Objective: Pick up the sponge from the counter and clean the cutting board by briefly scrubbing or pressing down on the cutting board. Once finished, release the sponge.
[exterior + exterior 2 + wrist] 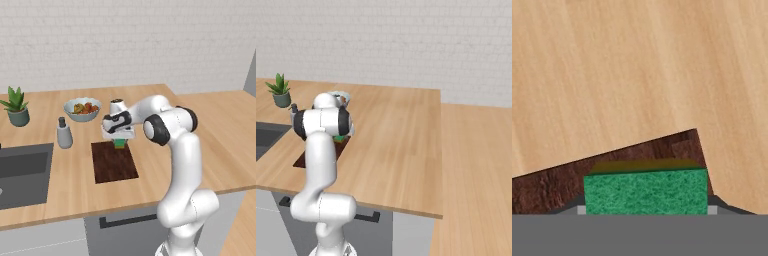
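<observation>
Pincer (120, 143) clenched on the small green rectangular sponge (645, 192), held between its tips above the far end of the flat dark reddish-brown wooden cutting board (114, 162) on the tan wood-grain table (200, 150).

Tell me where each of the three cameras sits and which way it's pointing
Left base view: behind-left of the arm, looking forward and down at the counter, cutting board and sink; arm rises lower right.
Right base view: behind-right, same counter; arm rises lower left, hiding most of the board.
Hand view: on the hand, looking along the gripper at the sponge over the board.
Both base views share the potted plant.
</observation>
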Available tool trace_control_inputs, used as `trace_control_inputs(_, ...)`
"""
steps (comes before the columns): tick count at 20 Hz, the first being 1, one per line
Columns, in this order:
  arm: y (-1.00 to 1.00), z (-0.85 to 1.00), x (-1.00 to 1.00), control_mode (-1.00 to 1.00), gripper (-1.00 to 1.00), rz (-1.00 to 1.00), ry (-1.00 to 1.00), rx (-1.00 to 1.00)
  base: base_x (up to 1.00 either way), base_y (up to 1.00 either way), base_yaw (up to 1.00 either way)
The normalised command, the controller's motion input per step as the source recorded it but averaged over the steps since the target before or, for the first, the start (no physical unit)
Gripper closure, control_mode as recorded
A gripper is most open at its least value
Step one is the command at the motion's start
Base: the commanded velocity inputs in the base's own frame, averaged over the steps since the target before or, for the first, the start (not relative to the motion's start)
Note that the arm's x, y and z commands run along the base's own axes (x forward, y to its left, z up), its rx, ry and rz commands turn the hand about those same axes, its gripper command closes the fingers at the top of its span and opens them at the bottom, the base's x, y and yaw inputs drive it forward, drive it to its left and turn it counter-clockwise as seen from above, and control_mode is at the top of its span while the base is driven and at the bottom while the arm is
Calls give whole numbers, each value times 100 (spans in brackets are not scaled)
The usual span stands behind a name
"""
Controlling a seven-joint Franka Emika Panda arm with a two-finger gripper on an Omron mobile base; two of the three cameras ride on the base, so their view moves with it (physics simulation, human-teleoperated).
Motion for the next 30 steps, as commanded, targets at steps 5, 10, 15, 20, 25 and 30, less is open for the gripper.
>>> trace_control_inputs(5,0,-19,-8,-100,100,0,-3,0,0,0,0)
trace_control_inputs(10,0,-13,-5,-100,100,0,0,0,0,0,0)
trace_control_inputs(15,0,-17,-24,-100,100,0,0,-2,0,0,0)
trace_control_inputs(20,0,-19,-39,-100,100,0,-2,-1,0,0,0)
trace_control_inputs(25,0,-24,-52,-100,100,0,-6,0,0,0,0)
trace_control_inputs(30,0,-20,-51,-100,100,0,-8,0,0,0,0)
